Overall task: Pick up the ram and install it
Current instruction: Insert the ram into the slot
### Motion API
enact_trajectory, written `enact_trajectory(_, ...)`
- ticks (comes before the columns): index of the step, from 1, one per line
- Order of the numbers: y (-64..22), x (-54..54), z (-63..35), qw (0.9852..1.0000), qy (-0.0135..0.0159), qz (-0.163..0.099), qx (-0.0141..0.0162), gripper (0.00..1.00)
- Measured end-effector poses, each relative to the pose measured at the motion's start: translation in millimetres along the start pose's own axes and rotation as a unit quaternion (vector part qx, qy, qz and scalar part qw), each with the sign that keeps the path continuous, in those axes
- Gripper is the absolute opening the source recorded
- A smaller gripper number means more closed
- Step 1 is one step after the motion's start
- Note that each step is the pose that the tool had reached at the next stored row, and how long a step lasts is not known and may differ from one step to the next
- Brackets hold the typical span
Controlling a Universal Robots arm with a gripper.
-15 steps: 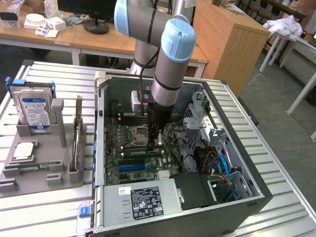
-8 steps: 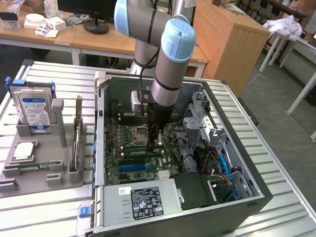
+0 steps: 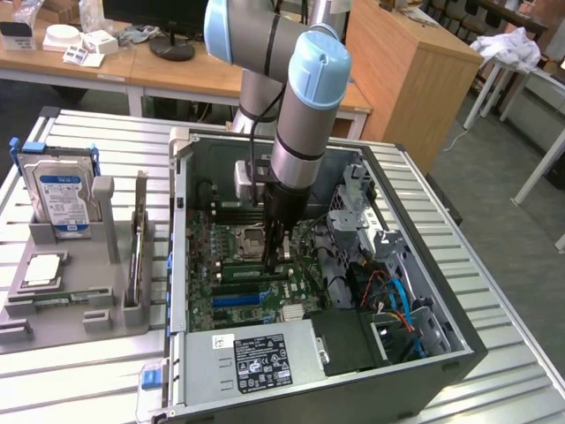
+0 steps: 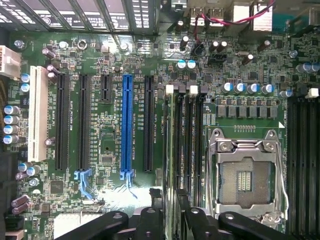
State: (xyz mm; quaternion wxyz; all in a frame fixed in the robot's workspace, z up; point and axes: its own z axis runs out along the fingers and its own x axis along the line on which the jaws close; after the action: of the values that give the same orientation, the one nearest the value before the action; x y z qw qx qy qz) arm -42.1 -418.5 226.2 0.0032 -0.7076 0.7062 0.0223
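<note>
Exterior view, its left to its right.

- Grey holder point(image 3: 84, 311) on the slatted table point(image 3: 88, 132). A hard drive point(image 3: 60, 193) with a blue label stands upright at its back. A small square silver chip point(image 3: 42, 269) lies flat in front of the drive.
- Open computer case point(image 3: 441, 353) lies on its side, with the green motherboard point(image 3: 225, 265) facing up.
- The arm point(image 3: 305, 106) comes straight down into the case. The gripper point(image 3: 279, 252) sits low over the board, just beside the empty processor socket point(image 3: 250, 237).
- Red, blue and orange cables point(image 3: 395, 299) are bundled in the case's corner toward the exterior view's right.

Wrist view:

- The ram point(image 4: 172, 150) stands on edge in a memory slot. It sits among the parallel black slots between the blue slot point(image 4: 126, 125) and the processor socket point(image 4: 245, 175). It looks level along its length. Whether the end latches have closed is hard to judge from this angle.
- The gripper point(image 4: 171, 217) hangs directly above one end of the ram. Its fingers point(image 4: 150, 220) appear spread to either side of the stick's thin edge with nothing clamped. The hand reads as let go, holding nothing.
</note>
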Motion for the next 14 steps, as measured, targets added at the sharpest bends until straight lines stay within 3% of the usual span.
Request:
enact_trajectory(4, 0.2, -0.5, -13.3, 1.0000, 0.0000, 0.000, 0.0000, 0.25)
enact_trajectory(14, 0.2, -2.1, -58.3, 1.0000, 0.0000, 0.000, 0.0000, 0.25)
